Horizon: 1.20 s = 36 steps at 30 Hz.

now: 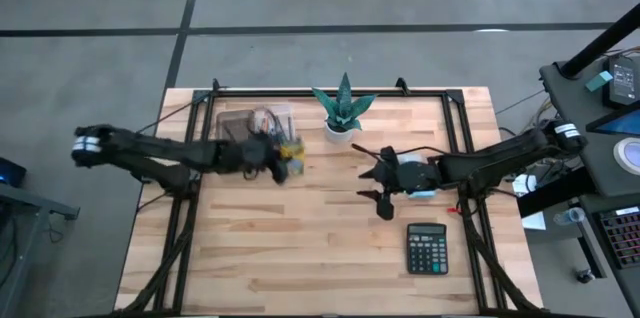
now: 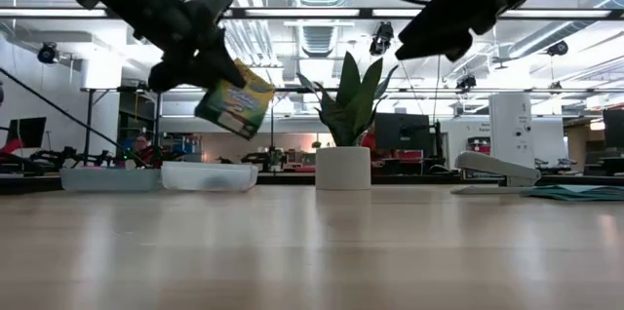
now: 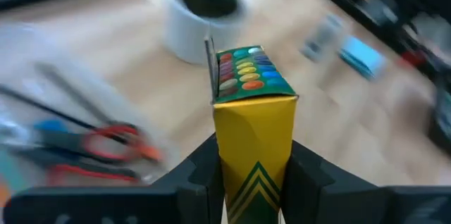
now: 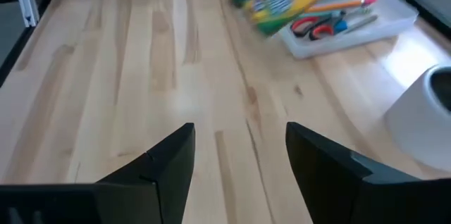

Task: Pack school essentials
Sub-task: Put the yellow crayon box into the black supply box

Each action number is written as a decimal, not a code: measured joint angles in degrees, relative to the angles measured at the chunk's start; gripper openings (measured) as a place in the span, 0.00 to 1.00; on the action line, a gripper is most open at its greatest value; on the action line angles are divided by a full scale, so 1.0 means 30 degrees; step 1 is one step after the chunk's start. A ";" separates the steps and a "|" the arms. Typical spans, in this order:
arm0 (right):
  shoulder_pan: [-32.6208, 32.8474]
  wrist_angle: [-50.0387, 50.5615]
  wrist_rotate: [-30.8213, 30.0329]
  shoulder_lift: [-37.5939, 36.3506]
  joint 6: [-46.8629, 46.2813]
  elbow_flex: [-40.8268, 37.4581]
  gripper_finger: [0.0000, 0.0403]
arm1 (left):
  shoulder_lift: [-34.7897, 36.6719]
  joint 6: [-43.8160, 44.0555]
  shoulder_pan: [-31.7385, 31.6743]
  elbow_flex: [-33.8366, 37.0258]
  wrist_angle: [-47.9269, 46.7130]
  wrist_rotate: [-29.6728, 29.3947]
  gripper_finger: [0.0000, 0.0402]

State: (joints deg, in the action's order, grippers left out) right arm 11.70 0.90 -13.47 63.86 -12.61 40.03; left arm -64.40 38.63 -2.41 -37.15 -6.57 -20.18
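My left gripper is shut on the yellow-green crayon box, which hangs in the air just right of a clear tray. Red-handled scissors and an orange pencil lie in the tray. My right gripper stands open above bare wood at the table's right middle, with nothing between its fingers. A light-blue pad lies on the table beside the right arm. My left gripper pinches the crayon box by its two wide faces between its two fingers, at the end away from the open flap. The fingers come from the table's left, slanting down. The box is lifted clear of the table and tilted, its open end pointing away from the gripper.
A green spiky plant in a white pot stands at the far middle, between the two grippers. A black calculator lies near the right front. A pale stapler-like thing shows at the right. Bare wood lies in the near middle.
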 joint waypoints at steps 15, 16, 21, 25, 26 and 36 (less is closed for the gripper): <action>0.0000 0.1124 -0.0052 -0.1135 0.1322 0.0007 0.51 | -0.0959 -0.0015 -1.1265 0.0067 -0.1277 0.6798 0.21; 0.0000 0.1175 -0.0052 -0.1100 0.1467 0.0007 0.51 | -0.1385 -0.0015 -1.1544 0.0064 -0.1124 0.7109 0.21; 0.0000 0.1160 -0.0046 -0.1013 0.1576 0.0007 0.51 | -0.3257 -0.0135 -1.2159 -0.0338 -0.0188 0.7458 0.21; 0.0000 0.1195 -0.0044 -0.1013 0.1577 0.0007 0.51 | -0.4025 -0.0146 -1.2382 -0.0494 0.0373 0.8143 0.21; 0.0000 0.1181 -0.0045 -0.1013 0.1599 0.0007 0.51 | -0.4091 -0.0145 -1.2438 -0.0494 0.0445 0.8228 0.21; 0.0000 0.1182 -0.0045 -0.1013 0.1962 0.0007 0.51 | -0.4067 -0.0868 -1.2664 -0.0494 0.0547 0.8346 0.37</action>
State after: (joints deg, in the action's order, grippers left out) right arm 11.70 4.45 -13.61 60.82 -6.72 40.05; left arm -76.60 36.03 -40.40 -38.63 -4.93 4.86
